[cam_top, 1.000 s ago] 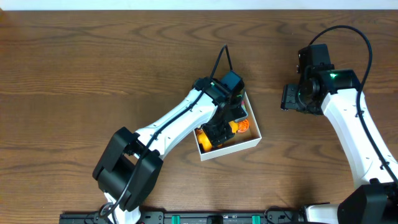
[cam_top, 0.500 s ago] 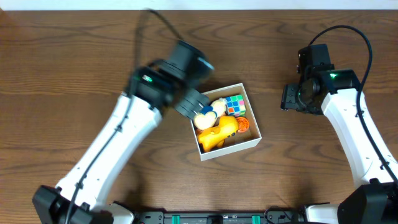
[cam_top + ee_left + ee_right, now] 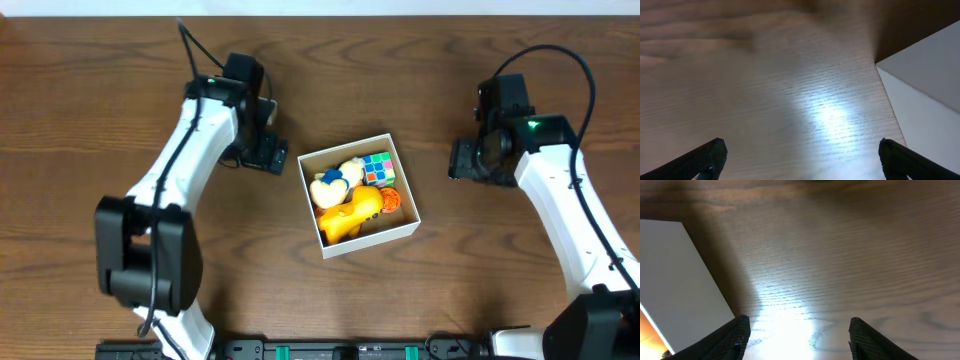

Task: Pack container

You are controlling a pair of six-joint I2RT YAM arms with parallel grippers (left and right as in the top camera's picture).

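Toys (image 3: pixel 350 205) crowd the container (image 3: pixel 372 238), a yellow one beside a colour cube (image 3: pixel 377 168). Its white wall stands just right of the left gripper (image 3: pixel 800 162) and close to the left of the right gripper (image 3: pixel 800 337). Both have fingers spread wide, empty. Bare wooden table (image 3: pixel 100 120) lies open ahead of each and on their outer sides.

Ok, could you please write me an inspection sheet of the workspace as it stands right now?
Surface: dark wooden table, with glare under both wrists.
Job's things: container holds a puzzle cube, yellow toy, orange toy and cream toy.
Clutter: nothing seen.
Grippers: left gripper and right gripper open, empty, either side of the container.
Cables: black cable loops above the right arm.
Surroundings: black rail along the near edge.
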